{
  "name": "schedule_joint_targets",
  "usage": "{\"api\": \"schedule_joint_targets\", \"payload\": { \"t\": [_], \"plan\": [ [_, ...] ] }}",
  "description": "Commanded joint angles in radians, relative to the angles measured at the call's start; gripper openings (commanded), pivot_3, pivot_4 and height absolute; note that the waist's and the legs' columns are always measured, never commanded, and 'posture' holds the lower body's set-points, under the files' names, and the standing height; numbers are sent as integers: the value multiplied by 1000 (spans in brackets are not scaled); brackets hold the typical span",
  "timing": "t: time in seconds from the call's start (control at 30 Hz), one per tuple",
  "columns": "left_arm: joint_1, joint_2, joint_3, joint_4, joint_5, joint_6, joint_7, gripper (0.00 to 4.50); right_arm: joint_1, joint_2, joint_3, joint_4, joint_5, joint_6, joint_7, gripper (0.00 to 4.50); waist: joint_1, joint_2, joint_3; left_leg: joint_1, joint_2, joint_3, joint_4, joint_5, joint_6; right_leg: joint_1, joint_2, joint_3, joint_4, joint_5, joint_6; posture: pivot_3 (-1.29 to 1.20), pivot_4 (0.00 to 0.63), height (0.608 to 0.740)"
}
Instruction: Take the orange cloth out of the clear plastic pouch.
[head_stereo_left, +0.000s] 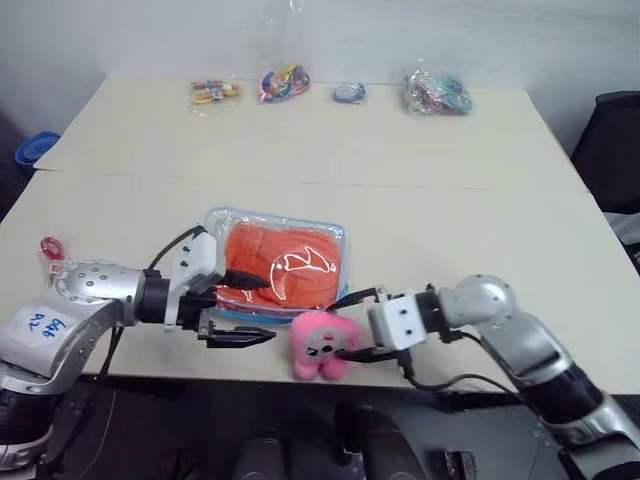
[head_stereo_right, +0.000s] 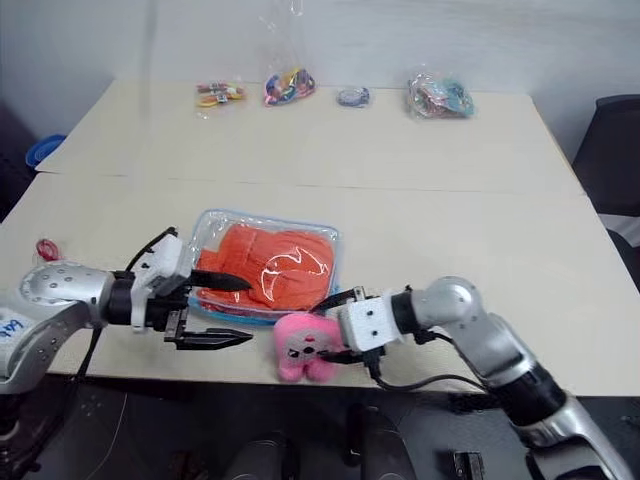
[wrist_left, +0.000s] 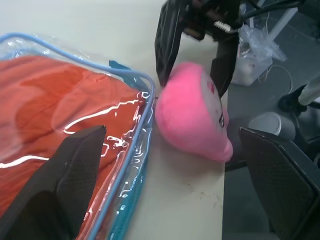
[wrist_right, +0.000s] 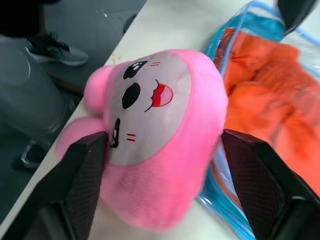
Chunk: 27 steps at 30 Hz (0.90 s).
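At the near edge of the pale table lies the flat, see-through plastic pouch with light blue edging, and the bright orange folded cloth is entirely inside it, filling most of its area. Taking the pouch as the landmark: the round pink plush toy sits at its near right corner, partly over the table edge, and the small clear bags of colourful trinkets lie well beyond its far side.

The left tool is at the pouch's near left corner with its black fingers spread wide, one finger over the plastic above the cloth and the other beyond the near edge. The right tool is at the near right corner, its fingers apart on either side of the plush toy, with no squeeze on it that I can make out.

The pouch's long axis runs left to right across the table, and the cloth lies close to both tools. I judge the left tool the nearer to the cloth itself, since the toy stands between the right tool and the pouch.

Hard to tell: whether the zipper is open, and on which side the mouth lies. The chain joining toy and pouch is not discernible.
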<state>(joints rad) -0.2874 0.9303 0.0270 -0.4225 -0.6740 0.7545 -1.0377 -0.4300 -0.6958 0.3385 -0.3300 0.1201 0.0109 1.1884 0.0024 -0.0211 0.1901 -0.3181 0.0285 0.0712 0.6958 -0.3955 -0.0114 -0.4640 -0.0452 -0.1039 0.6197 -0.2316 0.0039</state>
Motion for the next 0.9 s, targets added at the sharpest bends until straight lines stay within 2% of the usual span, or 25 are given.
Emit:
{"api": "schedule_joint_targets", "payload": {
  "t": [0.03,0.27,0.4,0.5,0.7,0.8,0.9],
  "plan": [
    [-30,-32,-20,-40,-63,97,38,4500,2,-33,-84,-134,48,26,-21,3539,-1,0,0,0,0,0,0,0,0,0,0,0,0,0,0,0,150,740],
    [-118,-108,-97,-7,-102,338,153,4500,8,-95,-155,-170,47,-2,-21,3539,-3,0,0,0,0,0,1,0,-1,1,0,0,0,0,0,0,150,740],
    [-130,-143,-123,-13,-86,374,188,4500,-19,-121,-154,-70,1,-117,-4,3539,-2,0,0,1,0,0,1,0,-1,1,0,0,0,0,0,0,150,740],
    [-142,-191,-136,-10,-100,396,209,4500,-66,-119,-115,52,-87,-269,-6,3539,-2,0,0,1,0,0,2,0,-1,1,0,1,-1,0,0,0,150,740],
    [-142,-235,-144,-23,-109,424,228,4500,-149,-42,-33,252,-231,-471,-72,3539,-5,0,0,1,0,0,2,0,-1,1,0,1,1,0,-1,0,150,740],
    [-133,-241,-107,-39,-141,447,234,3895,-179,11,-1,325,-274,-522,-111,3564,-5,0,0,1,0,0,3,0,-1,0,0,1,1,0,-1,0,150,740],
    [-116,-231,-80,-60,-166,468,244,3007,-202,55,18,372,-299,-553,-143,3564,-6,0,0,1,1,0,3,0,-2,0,0,1,2,-1,-1,0,150,740]
  ]
}}
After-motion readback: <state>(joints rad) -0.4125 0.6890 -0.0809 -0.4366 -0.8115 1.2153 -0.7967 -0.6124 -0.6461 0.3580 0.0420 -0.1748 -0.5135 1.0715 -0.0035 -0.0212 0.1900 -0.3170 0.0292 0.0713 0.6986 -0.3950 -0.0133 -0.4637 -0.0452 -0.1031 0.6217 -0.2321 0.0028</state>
